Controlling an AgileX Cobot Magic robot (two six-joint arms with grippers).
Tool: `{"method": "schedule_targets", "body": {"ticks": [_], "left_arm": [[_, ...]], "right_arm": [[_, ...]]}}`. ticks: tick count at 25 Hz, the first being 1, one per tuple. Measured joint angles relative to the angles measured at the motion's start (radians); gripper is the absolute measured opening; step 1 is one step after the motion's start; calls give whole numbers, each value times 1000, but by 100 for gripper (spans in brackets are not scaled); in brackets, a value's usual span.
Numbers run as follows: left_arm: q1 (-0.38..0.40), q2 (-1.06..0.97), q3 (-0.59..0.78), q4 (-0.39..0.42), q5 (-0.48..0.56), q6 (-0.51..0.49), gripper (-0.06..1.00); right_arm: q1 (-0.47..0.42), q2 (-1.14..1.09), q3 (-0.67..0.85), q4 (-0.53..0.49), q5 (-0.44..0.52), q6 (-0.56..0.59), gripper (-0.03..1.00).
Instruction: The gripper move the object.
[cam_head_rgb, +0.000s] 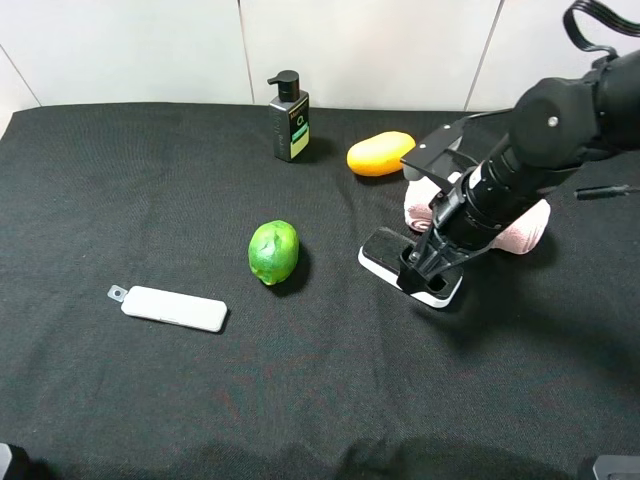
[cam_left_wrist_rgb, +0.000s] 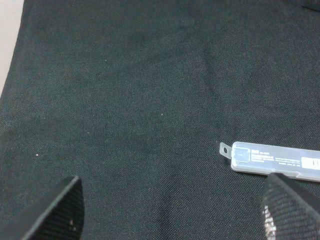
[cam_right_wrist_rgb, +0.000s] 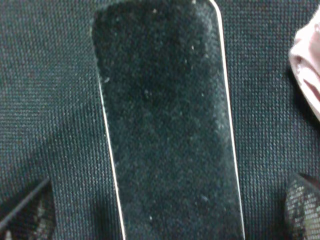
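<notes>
The eraser (cam_head_rgb: 382, 249), black felt top on a white base, lies flat on the black cloth right of centre. My right gripper (cam_head_rgb: 426, 268) is lowered over its near end, tilted down from the right. In the right wrist view the eraser (cam_right_wrist_rgb: 165, 125) fills the middle and the gripper (cam_right_wrist_rgb: 165, 215) is open, one fingertip (cam_right_wrist_rgb: 27, 215) on each side of it, with a gap to each long edge. My left gripper (cam_left_wrist_rgb: 172, 212) is open and empty above bare cloth, and is not seen in the exterior high view.
A green round fruit (cam_head_rgb: 273, 252) lies left of the eraser. A yellow-orange fruit (cam_head_rgb: 380, 153) and a dark pump bottle (cam_head_rgb: 289, 118) stand at the back. Pink rolled towels (cam_head_rgb: 525, 228) sit behind my right arm. A slim white bar (cam_head_rgb: 173, 308) lies front left, also in the left wrist view (cam_left_wrist_rgb: 275, 161).
</notes>
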Motion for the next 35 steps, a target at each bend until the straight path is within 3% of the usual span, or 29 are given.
{"method": "schedule_targets", "body": {"ticks": [35], "left_arm": [[0,0,0,0,0,0,76]], "right_arm": [[23,143,-37,38,-48,-13,69]]}}
